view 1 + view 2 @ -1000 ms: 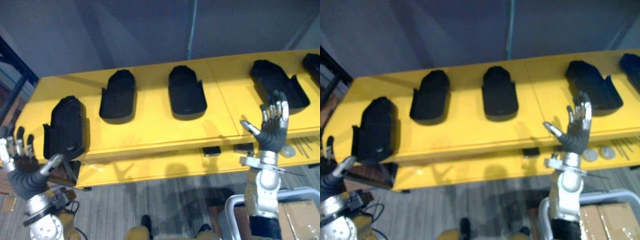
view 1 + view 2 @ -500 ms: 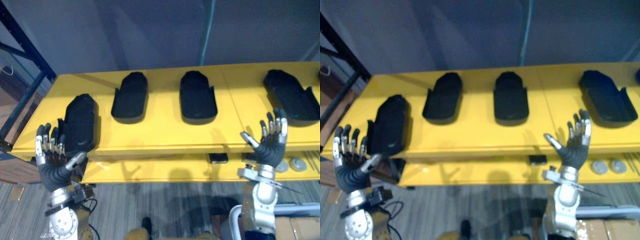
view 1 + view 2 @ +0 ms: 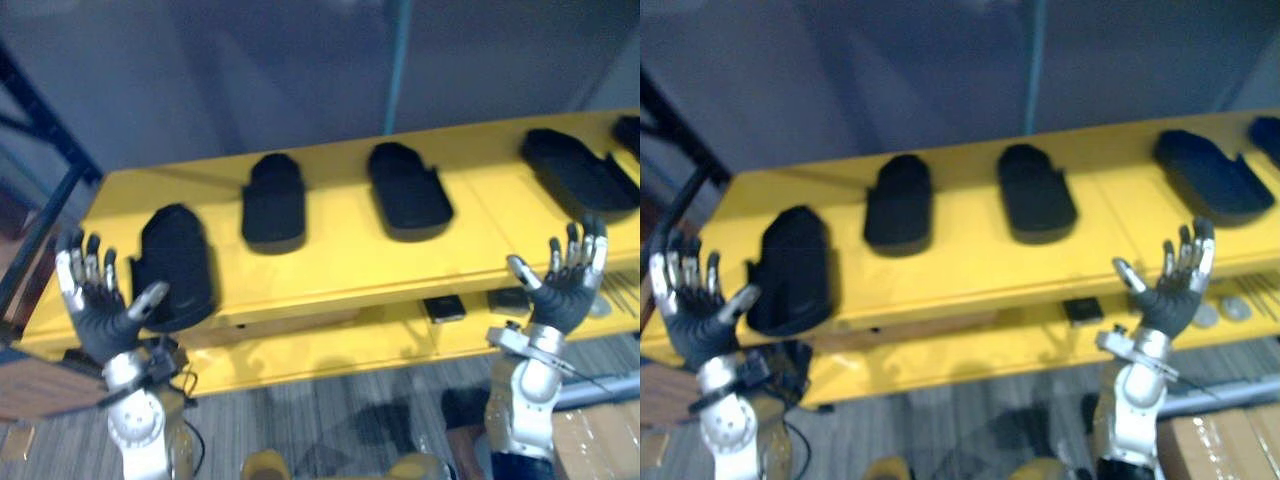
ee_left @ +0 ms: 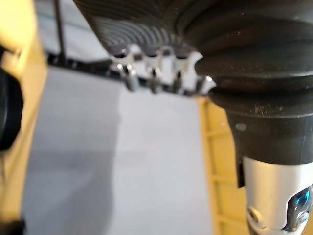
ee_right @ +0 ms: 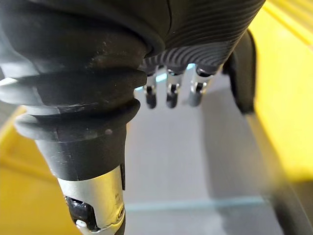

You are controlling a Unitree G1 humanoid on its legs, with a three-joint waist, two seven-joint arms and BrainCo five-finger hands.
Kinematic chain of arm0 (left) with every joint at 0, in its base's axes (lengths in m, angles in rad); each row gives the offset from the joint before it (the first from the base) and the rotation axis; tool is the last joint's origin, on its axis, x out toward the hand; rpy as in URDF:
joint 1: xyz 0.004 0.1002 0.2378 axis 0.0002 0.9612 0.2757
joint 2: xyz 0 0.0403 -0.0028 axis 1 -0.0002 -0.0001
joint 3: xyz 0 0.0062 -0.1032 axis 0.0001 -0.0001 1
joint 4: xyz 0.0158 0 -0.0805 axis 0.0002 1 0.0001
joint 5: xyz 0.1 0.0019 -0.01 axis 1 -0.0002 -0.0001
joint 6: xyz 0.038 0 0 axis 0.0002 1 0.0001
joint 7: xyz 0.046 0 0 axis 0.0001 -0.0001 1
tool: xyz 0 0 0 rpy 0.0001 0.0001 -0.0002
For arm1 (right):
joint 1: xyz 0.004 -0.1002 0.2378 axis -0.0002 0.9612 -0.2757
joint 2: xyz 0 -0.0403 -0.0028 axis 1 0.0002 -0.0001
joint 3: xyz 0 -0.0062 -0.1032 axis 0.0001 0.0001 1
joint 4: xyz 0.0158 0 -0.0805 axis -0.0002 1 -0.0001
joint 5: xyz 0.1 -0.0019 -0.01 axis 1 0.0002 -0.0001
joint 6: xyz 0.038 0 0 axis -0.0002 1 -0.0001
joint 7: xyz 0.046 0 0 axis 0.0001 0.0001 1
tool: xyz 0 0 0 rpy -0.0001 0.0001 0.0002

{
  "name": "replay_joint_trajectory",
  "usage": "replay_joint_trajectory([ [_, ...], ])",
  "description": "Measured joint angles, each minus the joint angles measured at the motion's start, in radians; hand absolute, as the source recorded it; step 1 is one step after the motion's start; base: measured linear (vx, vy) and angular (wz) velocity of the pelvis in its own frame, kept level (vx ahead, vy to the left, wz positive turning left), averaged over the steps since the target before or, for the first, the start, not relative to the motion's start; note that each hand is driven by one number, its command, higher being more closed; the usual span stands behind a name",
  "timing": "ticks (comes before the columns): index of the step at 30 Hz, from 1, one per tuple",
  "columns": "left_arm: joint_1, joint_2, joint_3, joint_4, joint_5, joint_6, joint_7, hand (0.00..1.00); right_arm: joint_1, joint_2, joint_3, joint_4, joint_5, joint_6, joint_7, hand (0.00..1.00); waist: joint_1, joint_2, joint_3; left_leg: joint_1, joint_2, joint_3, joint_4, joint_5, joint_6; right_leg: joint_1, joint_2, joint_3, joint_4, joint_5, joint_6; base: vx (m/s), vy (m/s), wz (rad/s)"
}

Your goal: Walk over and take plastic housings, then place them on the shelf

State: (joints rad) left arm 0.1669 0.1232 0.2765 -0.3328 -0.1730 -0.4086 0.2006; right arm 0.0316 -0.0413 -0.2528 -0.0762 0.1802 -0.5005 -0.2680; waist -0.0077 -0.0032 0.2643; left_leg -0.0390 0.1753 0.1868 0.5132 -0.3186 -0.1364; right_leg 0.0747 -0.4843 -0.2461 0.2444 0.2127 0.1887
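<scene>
black moulded housings [image 3: 273,200] on smooth yellow shelf [image 3: 330,275] | left hand [image 3: 97,318], right hand [image 3: 563,298] raised, fingers splayed, empty | camera shifted, hands moved

Plastic housings [image 3: 408,190] in a row along the tabletop [image 3: 330,260], leftmost housing [image 3: 176,262] near its front-left corner.

the yellow worktop [image 3: 330,255] has bare lanes between its black housings. the narrowest runs between the leftmost housing [image 3: 175,265] and the second housing [image 3: 273,200]. a wide bare stretch lies between the third housing [image 3: 408,190] and the fourth housing [image 3: 575,170], beyond and to the left of the right hand [image 3: 565,290], raised with fingers spread before the front edge. the left hand [image 3: 95,310], fingers spread, stands just beside the leftmost housing, with a dark frame post [image 3: 45,215] near its outer side. a grey wall [image 3: 250,70] closes the back.
</scene>
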Motion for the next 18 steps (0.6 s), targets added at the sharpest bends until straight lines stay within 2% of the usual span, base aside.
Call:
replay_joint_trajectory([
  [1, 0.016, 0.022, 0.038, -0.022, 0.02, 0.001, 0.017, 0.0, -0.001, 0.014, 0.003, -0.009, -0.002, 0.001, 0.004, 0.0, 0.019, 0.004, 0.002, 0.003, 0.0, 0.04, -0.031, 0.009, 0.025, -0.044, 0.004, -0.005, -0.001, 0.044, -0.04, -0.08, 0.434, -0.34],
  [2, 0.021, 0.029, 0.061, -0.03, 0.019, 0.001, 0.028, 0.0, 0.0, 0.016, 0.003, -0.02, -0.004, 0.002, 0.005, 0.0, 0.022, 0.004, 0.002, 0.004, 0.0, 0.04, -0.048, 0.016, 0.035, -0.059, 0.022, -0.004, 0.019, 0.021, -0.036, -0.03, 0.284, -0.29],
  [3, 0.021, 0.037, 0.104, -0.038, 0.018, -0.001, 0.06, 0.0, 0.003, 0.014, 0.001, -0.046, -0.023, 0.005, 0.003, 0.0, 0.02, 0.004, 0.001, 0.005, -0.007, 0.039, -0.089, 0.039, 0.052, -0.064, 0.078, -0.006, 0.046, -0.042, -0.023, 0.01, 0.157, -0.04],
  [4, 0.02, 0.038, 0.123, -0.038, 0.018, -0.001, 0.081, 0.0, 0.002, 0.011, 0.0, -0.061, -0.034, 0.005, 0.0, 0.0, 0.019, 0.002, 0.0, 0.008, -0.013, 0.041, -0.113, 0.052, 0.056, -0.069, 0.104, -0.011, 0.046, -0.081, -0.023, 0.04, 0.173, -0.01],
  [5, 0.017, 0.036, 0.147, -0.038, 0.025, -0.001, 0.126, 0.0, 0.001, 0.005, 0.0, -0.086, -0.051, 0.005, -0.002, 0.0, 0.019, 0.0, -0.001, 0.013, -0.026, 0.046, -0.16, 0.077, 0.061, -0.074, 0.143, -0.029, 0.038, -0.141, -0.023, 0.03, 0.123, -0.1],
  [6, 0.012, 0.029, 0.153, -0.039, 0.028, -0.002, 0.177, 0.0, 0.001, 0.002, 0.002, -0.092, -0.057, 0.007, 0.0, 0.0, 0.02, -0.001, -0.001, 0.022, -0.037, 0.055, -0.197, 0.097, 0.065, -0.07, 0.174, -0.046, 0.005, -0.175, -0.033, 0.03, 0.118, -0.12],
  [7, 0.011, 0.021, 0.155, -0.042, 0.031, -0.004, 0.2, 0.0, 0.001, 0.002, 0.003, -0.092, -0.057, 0.009, 0.0, 0.0, 0.021, -0.001, -0.002, 0.025, -0.041, 0.063, -0.207, 0.103, 0.065, -0.067, 0.182, -0.059, -0.013, -0.176, -0.034, 0.02, 0.045, -0.15],
  [8, 0.012, 0.0, 0.16, -0.054, 0.06, -0.006, 0.256, 0.0, 0.003, 0.001, 0.004, -0.092, -0.057, 0.017, -0.001, 0.0, 0.024, -0.01, -0.007, 0.035, -0.053, 0.073, -0.221, 0.108, 0.063, -0.034, 0.186, -0.085, -0.061, -0.17, -0.04, 0.02, 0.011, -0.12],
  [9, 0.015, -0.032, 0.176, -0.074, 0.112, -0.009, 0.32, 0.0, 0.004, 0.001, 0.001, -0.092, -0.057, 0.03, 0.004, 0.0, 0.023, -0.006, -0.008, 0.04, -0.058, 0.075, -0.226, 0.111, 0.059, -0.008, 0.189, -0.091, -0.102, -0.17, -0.04, 0.02, -0.029, -0.06],
  [10, 0.021, -0.049, 0.182, -0.086, 0.118, -0.017, 0.349, 0.0, 0.004, 0.0, -0.002, -0.091, -0.057, 0.032, 0.007, 0.0, 0.021, -0.002, -0.009, 0.039, -0.057, 0.074, -0.227, 0.113, 0.056, 0.0, 0.193, -0.1, -0.119, -0.17, -0.04, 0.02, -0.071, -0.02],
  [11, 0.024, -0.079, 0.199, -0.107, 0.135, -0.04, 0.399, 0.0, 0.003, -0.012, -0.003, -0.087, -0.058, 0.032, 0.009, 0.0, 0.022, 0.008, -0.015, 0.036, -0.052, 0.074, -0.232, 0.118, 0.047, 0.003, 0.203, -0.115, -0.142, -0.17, -0.04, 0.02, -0.098, 0.04],
  [14, 0.035, -0.117, 0.235, -0.125, 0.193, -0.056, 0.519, 0.0, -0.006, -0.053, -0.001, -0.081, -0.015, 0.019, 0.099, 0.0, 0.022, 0.026, -0.029, 0.043, -0.044, 0.06, -0.289, 0.152, 0.027, 0.039, 0.228, -0.155, -0.195, -0.17, -0.04, 0.01, -0.122, 0.21],
  [15, 0.043, -0.129, 0.255, -0.125, 0.213, -0.047, 0.569, 0.0, -0.039, -0.073, 0.004, -0.084, 0.024, 0.001, 0.168, 0.0, 0.021, 0.03, -0.038, 0.062, -0.046, 0.041, -0.345, 0.183, 0.016, 0.062, 0.241, -0.18, -0.221, -0.17, -0.04, 0.01, -0.117, 0.37],
  [18, 0.071, -0.133, 0.284, -0.112, 0.231, -0.01, 0.622, 0.0, -0.124, -0.112, 0.083, -0.103, 0.097, -0.003, 0.282, 0.0, 0.028, 0.035, -0.059, 0.08, -0.044, 0.008, -0.428, 0.239, 0.003, 0.085, 0.26, -0.228, -0.238, -0.171, -0.04, 0.01, -0.074, 0.41],
])
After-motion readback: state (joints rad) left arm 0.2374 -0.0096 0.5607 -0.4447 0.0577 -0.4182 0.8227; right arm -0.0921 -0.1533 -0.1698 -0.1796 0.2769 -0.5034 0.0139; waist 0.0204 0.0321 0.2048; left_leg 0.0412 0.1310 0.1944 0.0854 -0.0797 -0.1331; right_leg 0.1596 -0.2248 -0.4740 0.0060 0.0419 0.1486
